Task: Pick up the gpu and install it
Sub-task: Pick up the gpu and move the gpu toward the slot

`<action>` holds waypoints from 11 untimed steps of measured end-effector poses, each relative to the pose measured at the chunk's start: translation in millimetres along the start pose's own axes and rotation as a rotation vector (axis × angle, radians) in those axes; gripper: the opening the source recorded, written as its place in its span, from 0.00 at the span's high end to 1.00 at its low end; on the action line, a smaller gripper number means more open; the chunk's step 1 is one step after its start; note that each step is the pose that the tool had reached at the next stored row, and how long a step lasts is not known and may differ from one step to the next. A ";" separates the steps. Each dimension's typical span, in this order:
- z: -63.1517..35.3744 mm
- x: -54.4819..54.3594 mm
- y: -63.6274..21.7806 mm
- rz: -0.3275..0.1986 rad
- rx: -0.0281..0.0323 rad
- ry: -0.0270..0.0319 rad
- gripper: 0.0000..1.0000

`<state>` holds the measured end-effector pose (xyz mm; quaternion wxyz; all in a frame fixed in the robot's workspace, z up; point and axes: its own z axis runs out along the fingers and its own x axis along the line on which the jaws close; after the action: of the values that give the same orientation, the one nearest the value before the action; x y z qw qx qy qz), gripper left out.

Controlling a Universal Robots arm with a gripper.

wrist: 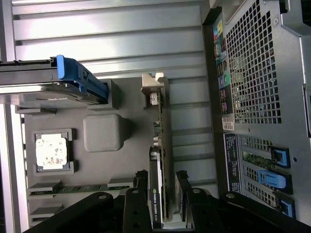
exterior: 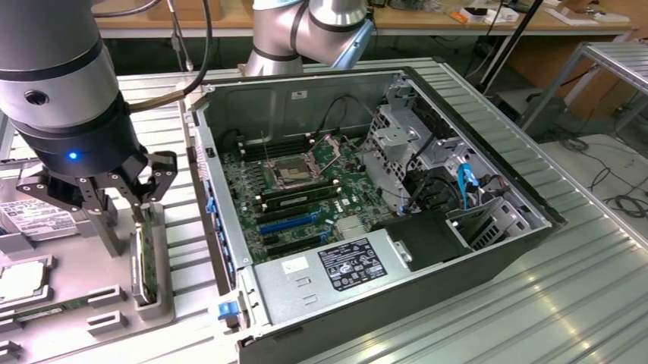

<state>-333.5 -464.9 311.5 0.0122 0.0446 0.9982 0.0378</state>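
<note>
The gpu [wrist: 164,145] is a thin dark card with a silver end bracket, standing on edge in a slot of the grey holder tray [wrist: 131,160]. In the exterior view the gpu [exterior: 145,262] stands just off the open computer case [exterior: 303,87], on that view's left. My gripper [wrist: 162,187] is low over the card's end farthest from the bracket, open, with one black finger [wrist: 141,187] on each side of the board and small gaps between. From outside, the gripper [exterior: 130,227] hangs straight down onto the card. Blue expansion slots [exterior: 288,224] lie on the motherboard inside the case.
The tray also holds a CPU [wrist: 51,151], a memory stick [wrist: 73,188] and a hard drive with a blue rail [wrist: 73,80]. The case's perforated rear panel [wrist: 252,63] stands close beside the card. A power supply [exterior: 344,262] and drive cages [exterior: 405,136] crowd the case interior.
</note>
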 end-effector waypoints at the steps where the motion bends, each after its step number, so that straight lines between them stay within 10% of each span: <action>1: 0.7 0.0 0.0 0.000 -0.0002 -0.0002 0.64; 11: 2.6 0.1 -0.4 0.000 0.0001 -0.0001 0.64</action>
<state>-333.6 -465.1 308.9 0.0123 0.0446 0.9982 0.0377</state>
